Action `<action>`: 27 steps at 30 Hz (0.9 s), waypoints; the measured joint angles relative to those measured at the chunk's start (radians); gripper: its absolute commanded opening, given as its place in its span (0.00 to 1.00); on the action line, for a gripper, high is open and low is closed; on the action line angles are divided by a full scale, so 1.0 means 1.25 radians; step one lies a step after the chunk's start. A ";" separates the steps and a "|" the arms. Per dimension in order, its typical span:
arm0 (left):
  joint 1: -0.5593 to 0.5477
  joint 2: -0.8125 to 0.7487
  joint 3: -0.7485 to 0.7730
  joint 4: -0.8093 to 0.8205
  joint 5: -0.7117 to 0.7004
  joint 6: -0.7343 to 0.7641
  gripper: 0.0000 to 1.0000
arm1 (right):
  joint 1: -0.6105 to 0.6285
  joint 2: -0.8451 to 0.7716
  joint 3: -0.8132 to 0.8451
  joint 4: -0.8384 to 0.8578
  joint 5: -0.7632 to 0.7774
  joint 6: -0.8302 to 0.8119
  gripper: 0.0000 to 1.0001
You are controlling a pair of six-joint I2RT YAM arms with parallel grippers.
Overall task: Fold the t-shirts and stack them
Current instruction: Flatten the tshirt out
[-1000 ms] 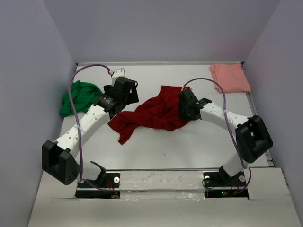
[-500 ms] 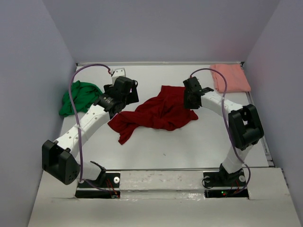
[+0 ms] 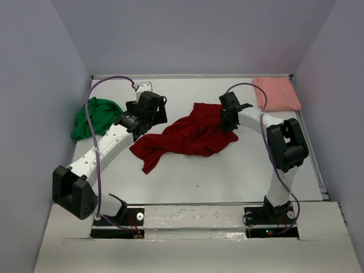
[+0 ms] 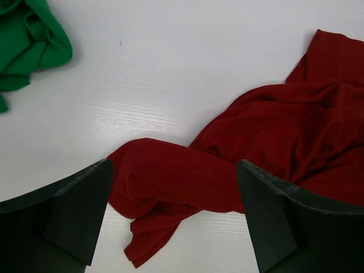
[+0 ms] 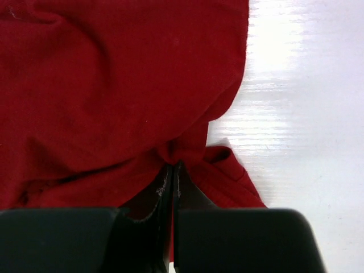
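The right arm has folded its elbow back and carried the right claw (image 3: 230, 124) to the far-right edge of the dark red t-shirt (image 3: 187, 136). The shirt sprawls crumpled in the middle of the bench (image 3: 199, 176), its long axis running near-left to far-right. That claw is pinched closed on a fold of red cloth. The left claw (image 4: 173, 193), nearer the shirt's loose left end, hangs above it gaping wide, holding nothing

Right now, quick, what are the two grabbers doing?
Left gripper: open, holding nothing.
Right gripper: shut, pinching the red shirt.
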 measured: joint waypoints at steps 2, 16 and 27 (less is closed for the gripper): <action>0.003 0.000 0.000 0.000 0.000 0.000 0.99 | 0.000 0.005 0.004 0.002 -0.003 0.002 0.00; 0.003 0.009 -0.076 -0.014 0.011 -0.031 0.99 | 0.000 -0.049 0.079 -0.047 0.136 -0.025 0.00; -0.020 0.008 -0.095 -0.021 0.026 -0.046 0.99 | 0.007 -0.197 0.252 -0.101 0.218 -0.064 0.00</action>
